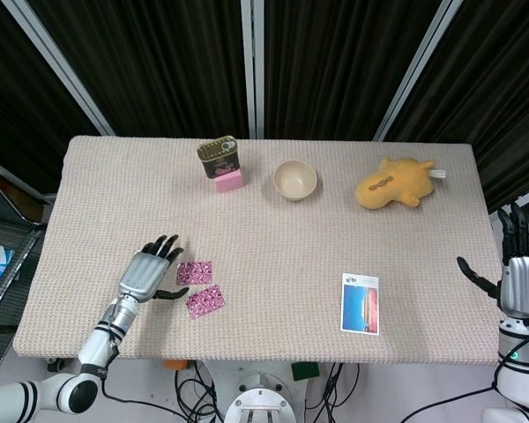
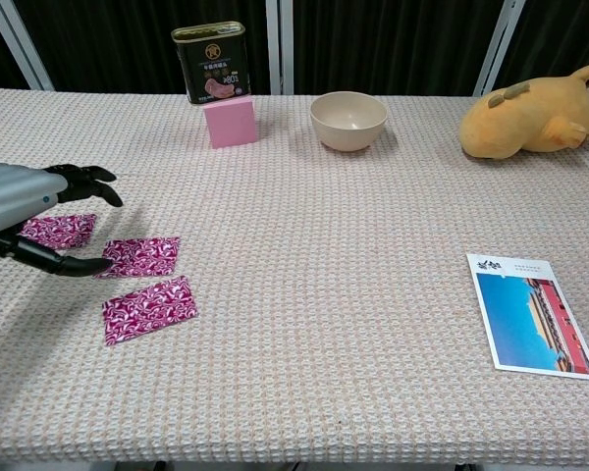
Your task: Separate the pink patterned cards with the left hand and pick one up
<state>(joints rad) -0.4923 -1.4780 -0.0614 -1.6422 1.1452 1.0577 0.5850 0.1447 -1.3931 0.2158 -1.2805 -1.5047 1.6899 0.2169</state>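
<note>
Now the left hand (image 2: 25,201) hovers over the far-left pink patterned card (image 2: 61,230), fingers spread wide, holding nothing; its thumb tip reaches to the left edge of the middle card (image 2: 140,255). In the head view the hand (image 1: 150,273) hides the far-left card. The third card (image 2: 149,308) lies just in front of the middle card, tilted, apart from it. Right hand (image 1: 520,282) is off the tabletop (image 1: 264,220) edge, well apart from the cards, fingers up and spread, empty. Far behind the cards: tin can (image 2: 210,63) on a pink block (image 2: 230,123), w/ a bowl (image 2: 348,120) and a yellow plush toy (image 2: 530,116) to the right. A postcard (image 2: 530,314) lies well to the right of the cards.
</note>
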